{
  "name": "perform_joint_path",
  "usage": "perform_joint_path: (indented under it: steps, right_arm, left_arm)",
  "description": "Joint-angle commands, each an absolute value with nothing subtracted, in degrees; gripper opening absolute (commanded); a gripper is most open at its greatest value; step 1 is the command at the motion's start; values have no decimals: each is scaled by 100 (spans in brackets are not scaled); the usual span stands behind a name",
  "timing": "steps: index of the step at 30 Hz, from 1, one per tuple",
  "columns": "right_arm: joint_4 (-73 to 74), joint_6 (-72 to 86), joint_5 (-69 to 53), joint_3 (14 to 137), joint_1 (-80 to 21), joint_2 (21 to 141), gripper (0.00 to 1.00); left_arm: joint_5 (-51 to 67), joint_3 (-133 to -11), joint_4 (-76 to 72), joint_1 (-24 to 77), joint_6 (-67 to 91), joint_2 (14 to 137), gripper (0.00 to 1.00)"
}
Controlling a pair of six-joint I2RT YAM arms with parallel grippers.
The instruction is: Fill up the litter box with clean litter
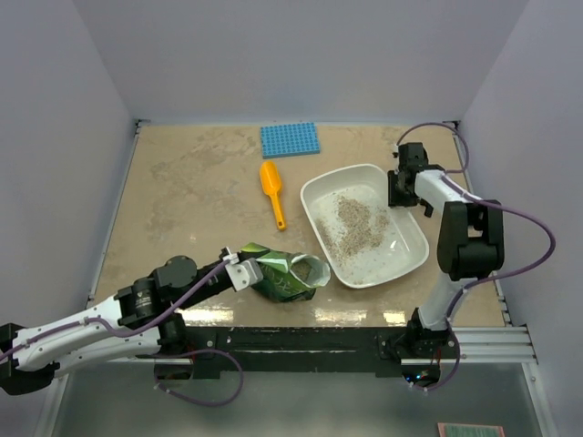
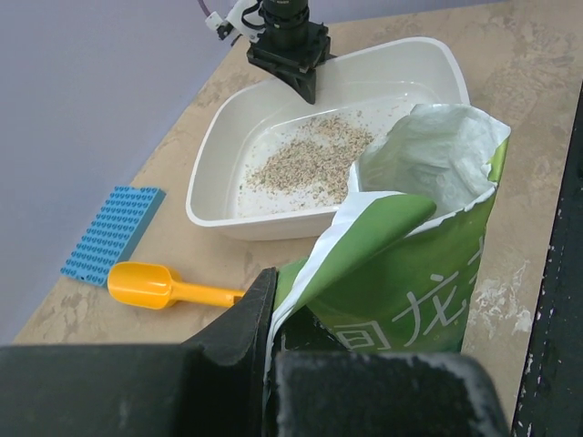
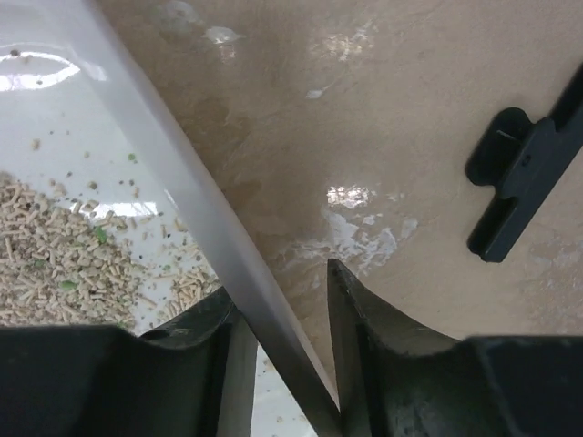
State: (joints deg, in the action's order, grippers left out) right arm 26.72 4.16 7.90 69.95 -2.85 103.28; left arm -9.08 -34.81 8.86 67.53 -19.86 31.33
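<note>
Though carrying a loose heap of clean litter (image 1: 351, 226) across its middle, rates as far from full: litter box (image 1: 392, 259) at right of table, with bare white floor toward its near end. Records left gripper (image 1: 244, 271) pressed shut on a fold of the green bag (image 1: 290, 278), which is held up near the front edge, mouth open toward the box and just beside its near-left corner. Records right gripper (image 3: 281, 289) at the far-right rim, fingers (image 3: 364, 328) spread either side of it, one inside and one outside, with a sliver of table showing beside the outer one; no firm pinch judged yet. Notes orange scoop (image 1: 271, 193) lying apart on the left, unused. Step in hand, by judgement: steadying the box before a further pour. Calls next for clamping the rim, then lifting the bag's closed end so the mouth clears the wall without spilling onto the table.
</note>
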Motion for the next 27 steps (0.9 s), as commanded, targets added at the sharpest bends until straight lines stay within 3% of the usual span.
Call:
perform_joint_path:
  steps: [1,7,23,26,27]
  right_arm:
    - [2760,395,755,7584,-308,10538,21]
    - [2848,1045,861,8120,-167,10880,0]
    - [2821,2979,914,9070,457,11557,0]
    - [2944,2927,844,9290,457,11637,34]
    - [2944,2909,818,9290,448,11567,56]
  left_arm:
    - [-712,-3366,70,6776,-1714,2865,0]
    - [-607,-3261,-123,6768,-1643,3006,0]
    - [-888,-3103,-263,6610,-1635,3155,0]
    - [-888,-3094,-351,6574,-1617,3181,0]
    - [-914,-3085,-386,6566,-1617,3190,0]
